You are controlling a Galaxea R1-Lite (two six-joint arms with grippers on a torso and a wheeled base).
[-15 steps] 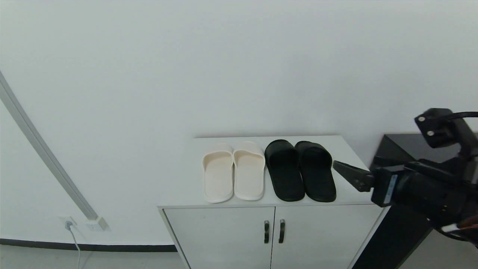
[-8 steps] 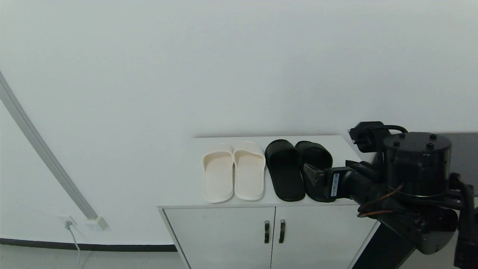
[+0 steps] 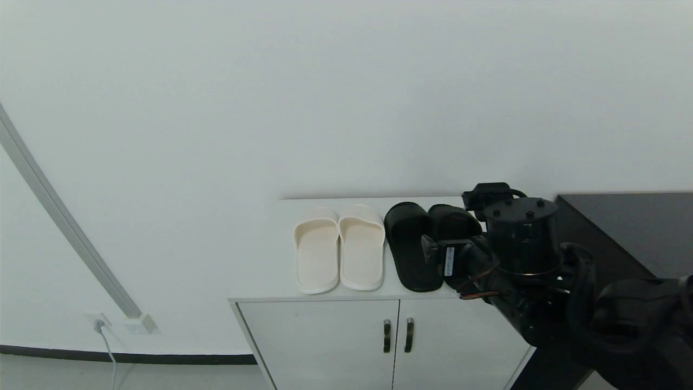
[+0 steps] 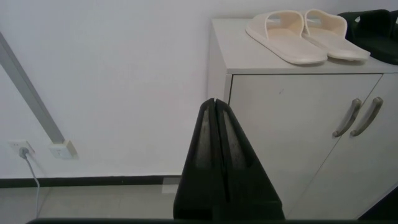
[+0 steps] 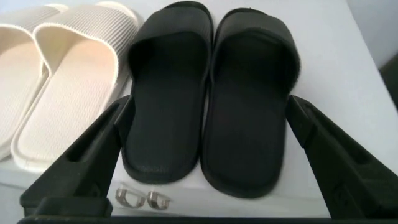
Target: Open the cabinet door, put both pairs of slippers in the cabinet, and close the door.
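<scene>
Black arm point(image 3: 541, 314) with screw-topped round joint point(image 3: 521, 235), white label point(image 3: 449, 261), orange cable point(image 3: 479, 296).

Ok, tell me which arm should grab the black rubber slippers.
Right. The right end effector hangs open over the black rubber slippers, one finger on each side of the pair. The left end effector is shut, lower down, facing the white cabinet's doors.

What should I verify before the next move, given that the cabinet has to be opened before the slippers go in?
1. Cabinet doors open: not ok, both are shut.
2. Handles unobstructed: ok.
3. Right gripper open: ok, it straddles the black slippers from above.
4. Right gripper clear of the black slippers: cannot tell.
5. White slippers lying flat on the cabinet top: ok.
6. Left gripper free: ok, shut and holding nothing.
</scene>
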